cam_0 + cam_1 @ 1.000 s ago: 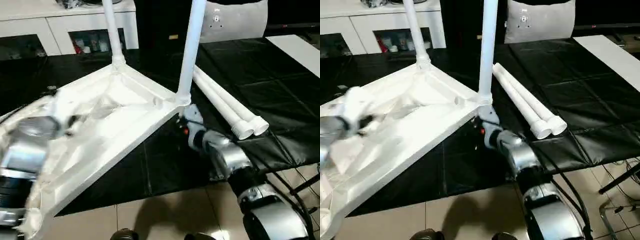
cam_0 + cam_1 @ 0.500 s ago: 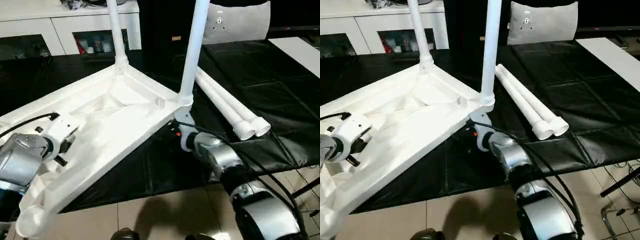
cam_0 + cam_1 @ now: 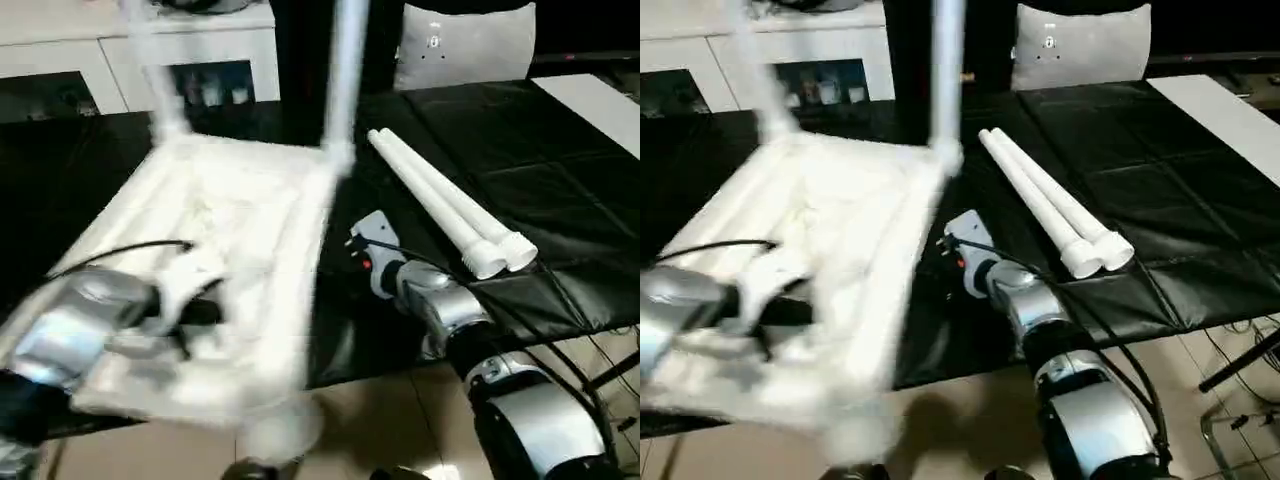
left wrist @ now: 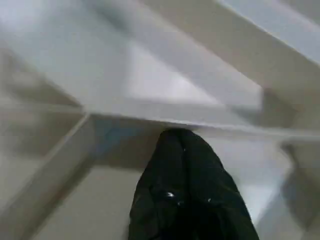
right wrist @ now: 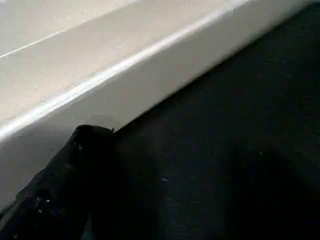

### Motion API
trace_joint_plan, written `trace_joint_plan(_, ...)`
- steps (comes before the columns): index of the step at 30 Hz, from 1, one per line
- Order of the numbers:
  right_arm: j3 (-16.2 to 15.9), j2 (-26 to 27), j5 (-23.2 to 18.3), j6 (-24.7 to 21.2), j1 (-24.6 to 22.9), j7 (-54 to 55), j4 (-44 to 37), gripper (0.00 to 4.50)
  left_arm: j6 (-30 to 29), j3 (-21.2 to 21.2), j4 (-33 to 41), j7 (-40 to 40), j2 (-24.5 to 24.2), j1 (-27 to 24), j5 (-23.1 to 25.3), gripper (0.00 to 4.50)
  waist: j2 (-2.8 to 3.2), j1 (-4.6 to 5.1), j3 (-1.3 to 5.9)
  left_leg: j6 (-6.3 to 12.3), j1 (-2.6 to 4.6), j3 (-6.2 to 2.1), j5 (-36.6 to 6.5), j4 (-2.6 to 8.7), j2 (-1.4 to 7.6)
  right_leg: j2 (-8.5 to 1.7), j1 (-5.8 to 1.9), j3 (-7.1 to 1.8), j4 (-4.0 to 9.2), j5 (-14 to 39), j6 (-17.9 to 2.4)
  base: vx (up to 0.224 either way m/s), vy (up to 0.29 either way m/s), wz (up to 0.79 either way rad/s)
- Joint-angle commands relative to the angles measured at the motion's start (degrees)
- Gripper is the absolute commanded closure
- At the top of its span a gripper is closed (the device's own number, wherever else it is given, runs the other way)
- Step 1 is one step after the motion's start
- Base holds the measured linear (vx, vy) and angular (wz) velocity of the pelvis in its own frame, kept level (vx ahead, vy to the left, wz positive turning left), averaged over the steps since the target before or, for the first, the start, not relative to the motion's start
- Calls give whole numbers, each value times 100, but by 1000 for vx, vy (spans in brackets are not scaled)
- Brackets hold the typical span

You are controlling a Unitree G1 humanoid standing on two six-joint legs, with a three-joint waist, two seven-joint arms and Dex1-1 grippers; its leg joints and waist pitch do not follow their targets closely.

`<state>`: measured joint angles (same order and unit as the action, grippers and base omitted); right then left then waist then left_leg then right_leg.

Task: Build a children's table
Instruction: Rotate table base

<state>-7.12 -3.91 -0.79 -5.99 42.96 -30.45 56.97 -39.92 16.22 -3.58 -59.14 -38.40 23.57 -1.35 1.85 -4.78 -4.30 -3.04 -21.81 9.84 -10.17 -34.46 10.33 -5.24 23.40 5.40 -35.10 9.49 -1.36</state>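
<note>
Turning of the upside-down tabletop [image 3: 240,215] on the black-covered work table [image 3: 560,180] looks to be the step in hand, judging by how heavily it is blurred in both eye views. Two legs are being carried upright in its far corner sockets, one [image 3: 345,70] at about twelve o'clock and one [image 3: 150,60] at about eleven. The left gripper [image 4: 187,150] is being pressed among the ribs of the underside with its jaws clenched together; whether a rib is being pinched cannot be told. The right gripper [image 3: 962,232] is being held released, jaws wide, just beside the tabletop's right edge, near the table cover. Two loose legs [image 3: 450,205] are lying side by side at about two o'clock. Next, an empty near socket probably needs bringing within reach, and a loose leg fetching.
</note>
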Motion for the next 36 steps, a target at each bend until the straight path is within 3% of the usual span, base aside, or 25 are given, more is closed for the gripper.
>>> trace_joint_plan(1,-27,104,-14,121,185,-23,14,0,454,107,-258,96,437,422,-175,450,127,30,437,-226,112,-104,-1774,472,242,-361,-295,-333,390,1412,-1292,0,0,0)
trace_joint_plan(8,124,-100,76,287,263,440,39,0,1214,4,-1820,1242,1262,1172,263,450,78,12,485,-83,91,-74,-1323,414,213,-341,-320,-318,377,930,-1317,0,0,0)
trace_joint_plan(9,195,-215,98,348,231,458,-69,0,1612,6,-2537,1782,1459,1485,516,450,60,19,479,1,63,-67,-1233,408,201,-325,-323,-305,388,930,-1287,0,0,0)
trace_joint_plan(13,411,-361,-85,203,101,411,-453,0,2126,26,-3434,2652,1575,1817,863,450,35,25,505,57,55,-90,-1191,403,216,-335,-364,-299,384,962,-1151,0,0,0)
trace_joint_plan(18,628,-606,68,495,-124,1178,-1102,0,2837,-239,-4016,3506,1762,1954,891,450,48,10,527,149,72,-77,-925,373,240,-339,-339,-291,354,651,-1270,0,0,0)
trace_joint_plan(21,731,-815,177,-460,-47,1598,-1280,0,3134,-555,-3691,3183,1953,1790,514,450,28,-27,519,146,76,-65,-810,364,217,-325,-336,-288,359,642,-1355,0,0,0)
trace_joint_plan(23,759,-843,126,-561,-37,1505,-1321,0,3141,-615,-3617,3117,1982,1752,437,450,23,-46,517,161,72,-55,-936,359,222,-348,-340,-295,364,760,-1366,0,0,0)
trace_joint_plan(24,787,-911,98,-964,17,1401,-1386,0,3128,-667,-3407,2852,2008,1650,257,418,20,-54,502,173,57,-60,-975,367,223,-352,-350,-293,374,846,-1352,0,0,0)
trace_joint_plan(27,835,-1089,4,-1786,219,1212,-1393,0,2997,-642,-2696,2442,1972,1309,-67,398,22,-35,488,138,58,-72,-1091,386,251,-359,-348,-290,369,966,-1364,0,0,0)
trace_joint_plan(31,705,-1369,144,-2083,524,1115,-1052,0,2485,-558,-1275,1809,1791,715,-515,371,-8,0,480,114,31,-65,-989,378,262,-364,-351,-288,337,911,-1390,0,0,0)
trace_joint_plan(34,728,-1446,192,-2226,671,1122,-859,0,2180,-389,-712,1417,1617,470,-632,347,-2,7,446,84,54,-34,-1127,379,244,-336,-302,-293,388,1308,-1309,0,0,0)
trace_joint_plan(35,720,-1469,212,-2267,715,1116,-791,0,2089,-342,-565,1324,1572,403,-675,329,-24,1,441,77,70,-20,-1173,377,240,-330,-289,-297,409,1380,-1276,0,0,0)
trace_joint_plan(36,718,-1504,222,-2358,807,1064,-676,0,1901,-249,-273,1190,1479,264,-745,329,-4,-5,449,48,75,-36,-1174,383,254,-343,-298,-300,391,1403,-1259,0,0,0)
